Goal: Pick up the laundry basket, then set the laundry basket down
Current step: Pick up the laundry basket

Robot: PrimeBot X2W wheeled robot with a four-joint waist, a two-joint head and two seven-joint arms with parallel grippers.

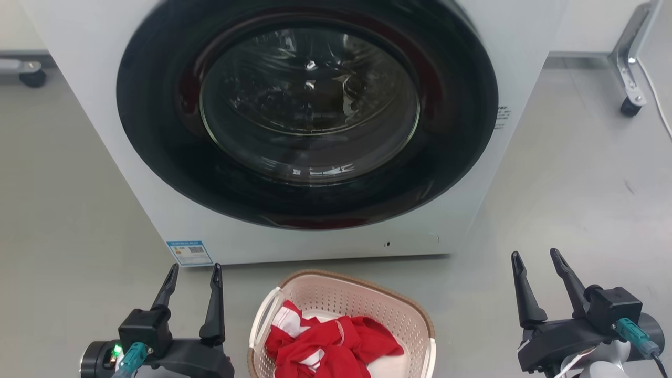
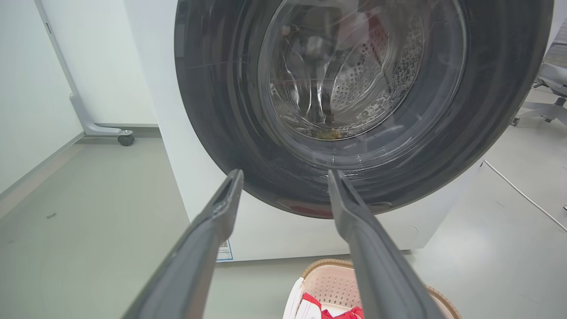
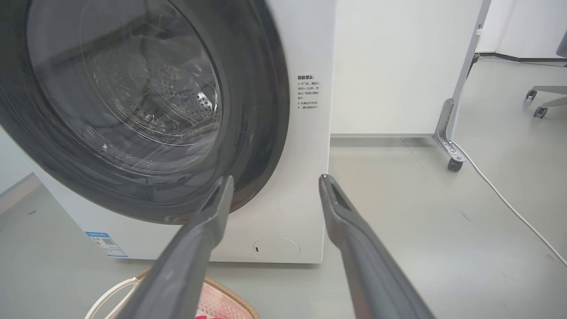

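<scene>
The laundry basket point(image 1: 341, 294), cream with perforated walls and a brown woven-look rim, stands on the grey floor just in front of the washing machine, with red and white cloth point(image 1: 331, 341) heaped in it. Its white side handle point(image 1: 261, 320) faces my left gripper point(image 1: 194, 270), which is open and empty a short way to the basket's left. My right gripper point(image 1: 536, 257) is open and empty farther off on the right. The left wrist view shows the basket point(image 2: 328, 283) low between the open gripper point(image 2: 285, 177) fingers. In the right wrist view the basket point(image 3: 221, 301) is at the bottom left of the open gripper point(image 3: 274, 179).
The white washing machine point(image 1: 157, 199) with its shut round dark door point(image 1: 310, 115) rises directly behind the basket. A wheeled metal frame leg point(image 1: 630, 79) stands at the back right, another castor point(image 1: 32, 77) at the back left. A white cable point(image 3: 509, 204) runs across the floor on the right.
</scene>
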